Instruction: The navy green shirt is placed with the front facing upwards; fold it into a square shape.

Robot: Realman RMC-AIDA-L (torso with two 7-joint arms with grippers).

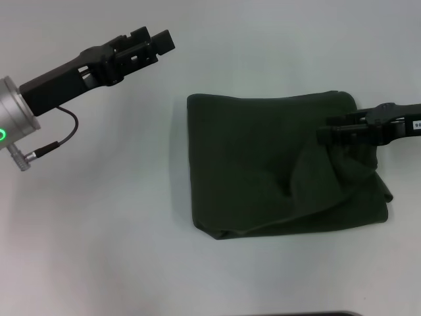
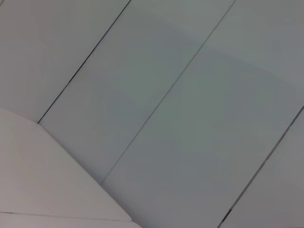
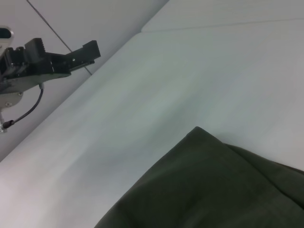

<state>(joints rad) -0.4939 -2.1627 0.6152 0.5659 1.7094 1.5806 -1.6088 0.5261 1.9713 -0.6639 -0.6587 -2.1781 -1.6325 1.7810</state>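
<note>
The white table (image 1: 99,250) fills the head view, and on it, right of centre, lies the navy green shirt (image 1: 263,171), folded into a rough rectangle with only plain dark green cloth showing. Its far edge and left edge run fairly straight; the near edge is rounded and shows stacked layers, and the right side is rumpled, with a crease running inward from the right edge toward the middle. In the right wrist view a corner of the shirt (image 3: 209,190) shows as layered dark green fabric lying flat on the pale surface.

The left arm reaches in from the left edge of the head view, raised and well apart from the shirt. The left gripper (image 1: 158,41) holds nothing; its black fingers are wide open. The right wrist view shows the same gripper (image 3: 85,51) far off, touching nothing.

The right gripper (image 1: 323,135) comes in from the right edge, low over the shirt's right part, its tip at the rumpled cloth. Whether its fingers pinch the fabric or merely lie against it cannot be told.

The left wrist view shows only pale panels with thin dark seams.
</note>
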